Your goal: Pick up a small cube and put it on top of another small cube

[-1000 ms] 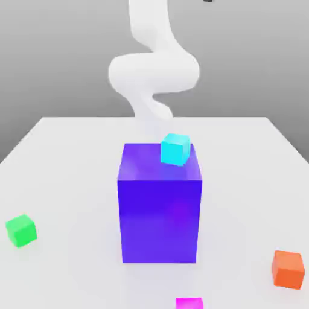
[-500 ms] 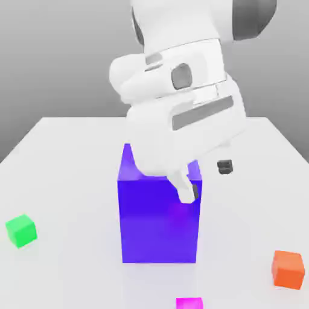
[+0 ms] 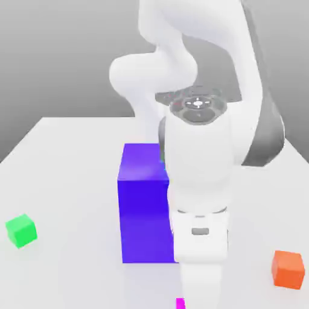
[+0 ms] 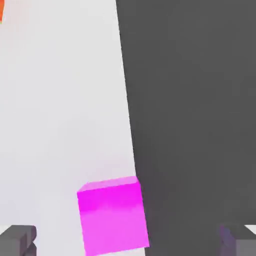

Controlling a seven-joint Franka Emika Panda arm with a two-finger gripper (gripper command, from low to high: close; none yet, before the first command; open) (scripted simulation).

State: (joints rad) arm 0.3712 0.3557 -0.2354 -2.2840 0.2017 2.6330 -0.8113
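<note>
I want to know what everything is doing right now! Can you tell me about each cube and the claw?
Magenta cube: resting on the table near its edge, below the fingers, not gripped.
Claw: open, fingers wide apart above the magenta cube.
Green cube: sitting loose on the table.
Orange cube: sitting loose on the table.
Big purple block: standing upright, partly hidden behind the arm.
</note>
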